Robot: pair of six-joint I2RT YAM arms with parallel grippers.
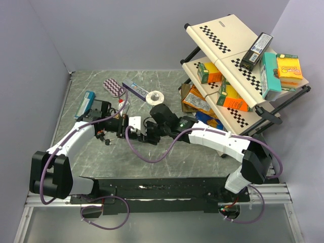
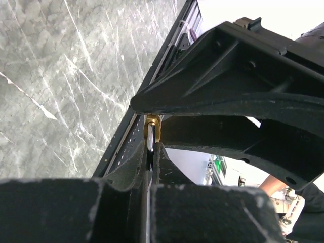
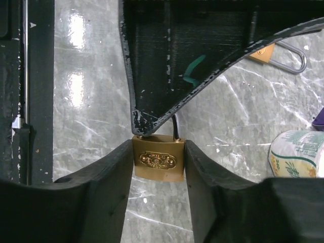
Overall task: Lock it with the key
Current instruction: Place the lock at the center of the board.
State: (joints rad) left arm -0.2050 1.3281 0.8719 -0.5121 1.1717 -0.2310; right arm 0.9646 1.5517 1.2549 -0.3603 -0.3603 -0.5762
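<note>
Right gripper (image 3: 158, 154) pinches the padlock (image 3: 158, 162). Left gripper (image 2: 151, 152) is clamped shut at its top, maybe on the shackle (image 3: 175, 127). We reckon keying comes next.

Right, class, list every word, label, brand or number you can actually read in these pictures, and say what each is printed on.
No text reads for certain.
On the orange and yellow carton: large print, too blurred.
On the slim black box: label too small.
On the brass padlock: embossed ornament only, no letters.
On the white roll with green print: blurred.
</note>
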